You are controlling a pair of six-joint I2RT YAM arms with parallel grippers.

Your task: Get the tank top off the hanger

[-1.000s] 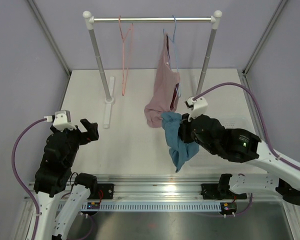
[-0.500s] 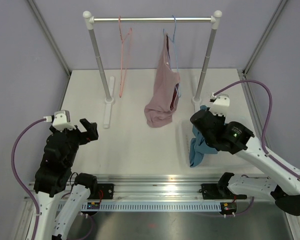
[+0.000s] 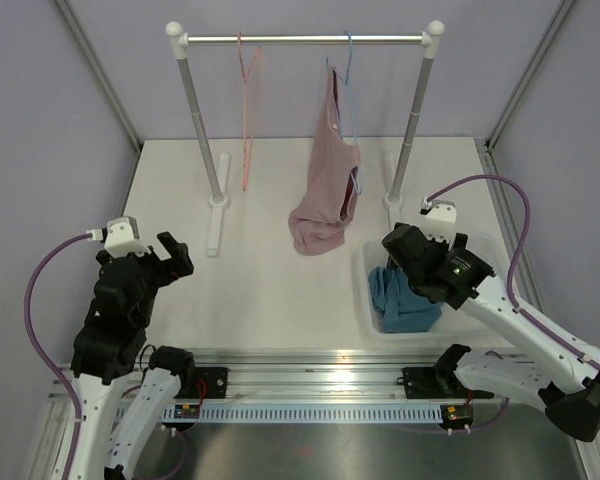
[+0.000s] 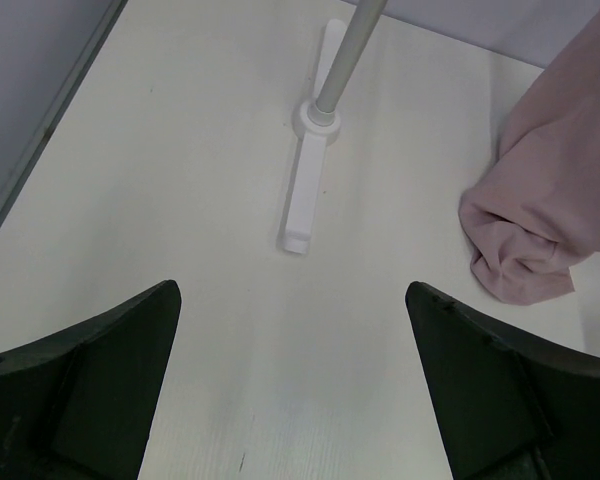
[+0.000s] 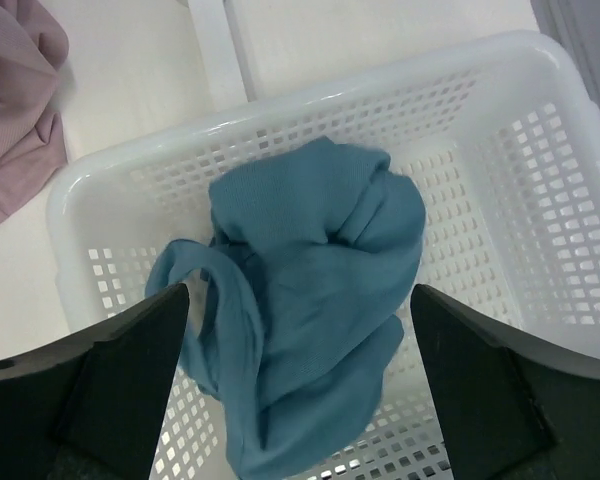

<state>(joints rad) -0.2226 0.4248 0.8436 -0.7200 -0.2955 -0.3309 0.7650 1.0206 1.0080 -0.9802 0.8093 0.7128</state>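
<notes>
R end effector (image 5: pixel 298 290) is spread wide, 2 fingers far apart, nothing pinched between them. It hangs over a white basket (image 5: pixel 280 112) w/ perforated walls and floor, which stands on the bench (image 3: pixel 270 290) at the right, near the right post of the rack.

In the basket lies 1 thing only: the tank top (image 5: pixel 310 230), teal blue, crumpled in a heap. In the wrist view the heap is longer than wide, and its long axis runs approx from the far wall toward the near wall of the basket. 1 thin strap loop (image 5: pixel 195 290) comes out at the left side. Which way the neck or the hem points, I cannot tell. In the top view the heap fills mostly the near left part of the basket.

L end effector (image 4: pixel 292 288) is also spread wide and empty, above bare bench near the left foot of the rack (image 4: pixel 305 190).

The hanger (image 3: pixel 246 110), pink, hangs bare from the rail (image 3: pixel 305 40) at the left, its long side going down. To the right, a dusty pink top (image 3: pixel 325 190) hangs on a light blue hanger (image 3: pixel 348 60), its bottom bunched on the bench.
</notes>
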